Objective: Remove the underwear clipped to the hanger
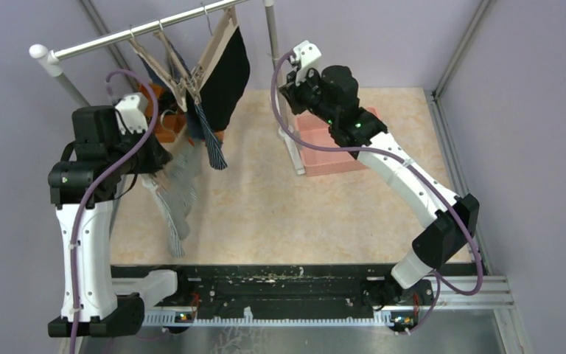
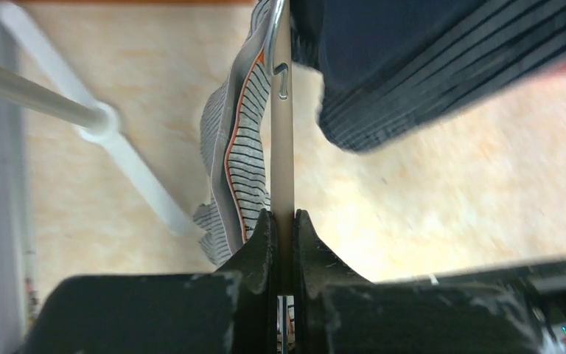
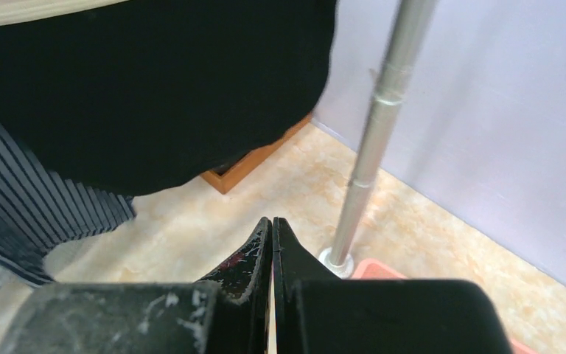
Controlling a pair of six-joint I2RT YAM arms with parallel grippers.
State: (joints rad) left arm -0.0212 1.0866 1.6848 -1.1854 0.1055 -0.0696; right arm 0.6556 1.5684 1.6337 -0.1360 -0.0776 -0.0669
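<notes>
Two arms reach toward a rail (image 1: 140, 31) at the far left, where underwear (image 1: 225, 81) hangs clipped. The left pincer (image 2: 284, 221) is clamped on a thin beige bar, judged to be the hanger (image 2: 282, 162) seen edge-on, with a wire clip farther along it. Grey striped briefs (image 2: 247, 169) with orange trim hang just left of that bar, touching it. Navy striped briefs (image 2: 413, 66) hang to its right. The right pincer (image 3: 273, 236) is pressed together and holds nothing. It sits right of the black briefs (image 3: 155, 88), apart from them, near a metal pole (image 3: 372, 147).

The likely step is carrying the hanger, already off the rail, over so the right arm can take a garment. Doing it well calls for a firm left hold as the hanger moves. The right pincer should part before it meets cloth, grip close under the clip, and pull straight down so the hanger does not swing in the left grip.
</notes>
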